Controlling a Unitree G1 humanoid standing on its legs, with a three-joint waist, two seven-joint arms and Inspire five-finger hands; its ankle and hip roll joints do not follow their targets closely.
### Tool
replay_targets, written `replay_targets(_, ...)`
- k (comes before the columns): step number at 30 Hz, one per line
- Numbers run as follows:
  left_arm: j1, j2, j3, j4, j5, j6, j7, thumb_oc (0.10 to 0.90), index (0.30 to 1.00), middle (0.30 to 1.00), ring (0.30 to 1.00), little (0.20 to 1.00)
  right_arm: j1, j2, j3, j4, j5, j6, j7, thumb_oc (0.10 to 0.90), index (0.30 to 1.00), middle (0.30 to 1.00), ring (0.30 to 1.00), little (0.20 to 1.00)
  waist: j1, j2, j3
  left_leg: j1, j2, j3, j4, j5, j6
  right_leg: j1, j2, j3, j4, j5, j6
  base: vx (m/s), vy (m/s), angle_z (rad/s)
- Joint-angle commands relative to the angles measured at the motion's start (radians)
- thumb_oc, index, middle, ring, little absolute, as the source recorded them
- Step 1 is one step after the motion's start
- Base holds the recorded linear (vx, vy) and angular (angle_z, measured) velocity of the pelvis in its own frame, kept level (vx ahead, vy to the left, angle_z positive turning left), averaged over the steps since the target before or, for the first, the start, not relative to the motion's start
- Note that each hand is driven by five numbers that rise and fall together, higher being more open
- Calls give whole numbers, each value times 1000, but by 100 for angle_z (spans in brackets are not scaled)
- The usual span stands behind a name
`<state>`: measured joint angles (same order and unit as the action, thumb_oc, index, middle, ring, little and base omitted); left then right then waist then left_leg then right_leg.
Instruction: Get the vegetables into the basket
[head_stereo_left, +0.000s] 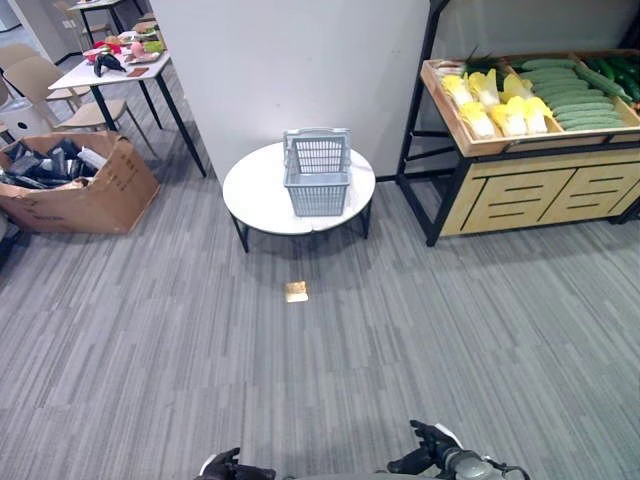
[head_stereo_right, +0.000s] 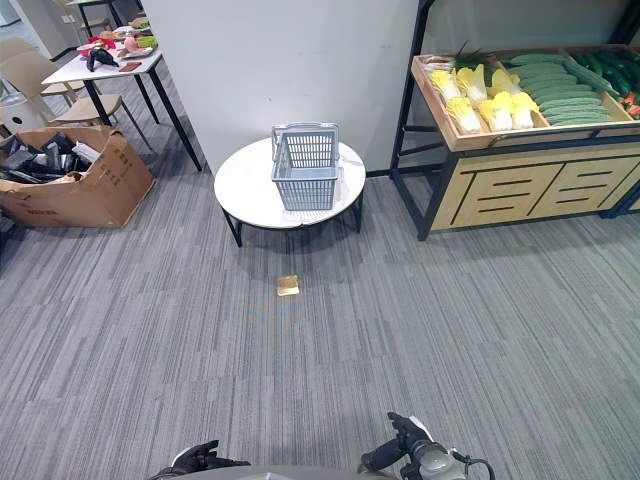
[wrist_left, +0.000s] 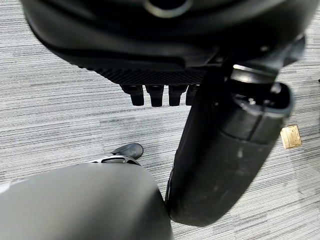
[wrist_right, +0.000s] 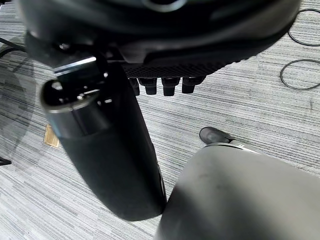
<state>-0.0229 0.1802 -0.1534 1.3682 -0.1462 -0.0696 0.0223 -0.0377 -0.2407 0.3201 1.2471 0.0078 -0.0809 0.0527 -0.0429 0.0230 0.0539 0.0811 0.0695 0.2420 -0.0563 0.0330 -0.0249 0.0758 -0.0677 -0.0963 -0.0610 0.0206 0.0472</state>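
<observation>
Grey striped carpet floor (head_stereo_left: 420, 340), bearing a small brass floor plate (head_stereo_left: 296, 291) just in front of a round white table (head_stereo_left: 262, 190) on dark legs. On that table, one grey plastic basket (head_stereo_left: 317, 172), handles raised, standing upright near the middle. To the right, a wooden produce stand (head_stereo_left: 520, 190) with a tilted tray holding yellow-white cabbages (head_stereo_left: 495, 105) and green cucumbers (head_stereo_left: 580, 100) (side by side). Left on the floor, an open cardboard box (head_stereo_left: 85, 190) of dark items

One basket (head_stereo_left: 317, 172) stands on one round table (head_stereo_left: 260, 195). One produce shelf (head_stereo_left: 520, 150) holds cabbages (head_stereo_left: 497, 105) and cucumbers (head_stereo_left: 580, 98), too many to count surely. One cardboard box (head_stereo_left: 75, 185), one floor plate (head_stereo_left: 295, 291).
</observation>
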Motion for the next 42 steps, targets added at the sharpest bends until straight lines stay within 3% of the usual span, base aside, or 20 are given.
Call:
replay_targets(1,-18,28,1,52,4,1,17,900,1000,1000,1000,1000,-4,-28,68,59,-29,6,-7,900,1000,1000,1000,1000,-9,-34,13,7,64,-64,-31,21,-83,-17,-89,-7,-26,67,105,0,0,0)
replay_targets(32,-60,57,-41,26,50,4,48,900,1000,1000,1000,1000,-46,-74,45,44,18,10,-17,900,1000,1000,1000,1000,-20,-22,58,-21,114,-64,-31,61,-110,-47,-40,0,-23,50,75,9,-23,0)
replay_targets(38,-84,68,-40,-1,24,4,50,900,1000,1000,1000,1000,-58,-106,46,22,16,6,-24,900,1000,1000,1000,1000,-25,-21,119,-118,155,-94,162,82,-130,-80,-1,-7,53,-3,24,37,-166,5)
replay_targets(40,-84,66,-44,-12,21,3,40,900,1000,1000,1000,1000,-51,-116,40,13,24,5,-20,900,1000,1000,1000,1000,-24,-27,138,-161,145,-122,266,92,-128,-68,4,-11,68,-20,10,88,-116,19)
replay_targets(41,-95,64,-71,-20,31,-1,36,900,1000,1000,1000,1000,-59,-123,43,17,26,6,-19,900,1000,1000,1000,1000,-19,-29,153,-202,117,-165,291,107,-121,-68,6,-5,80,-30,9,73,-46,17)
replay_targets(42,-95,64,-71,-20,31,-1,36,900,1000,1000,1000,1000,-59,-123,43,17,26,6,-19,900,1000,1000,1000,1000,-20,-29,153,-203,116,-165,292,106,-121,-67,6,-6,80,-30,9,76,-15,2)
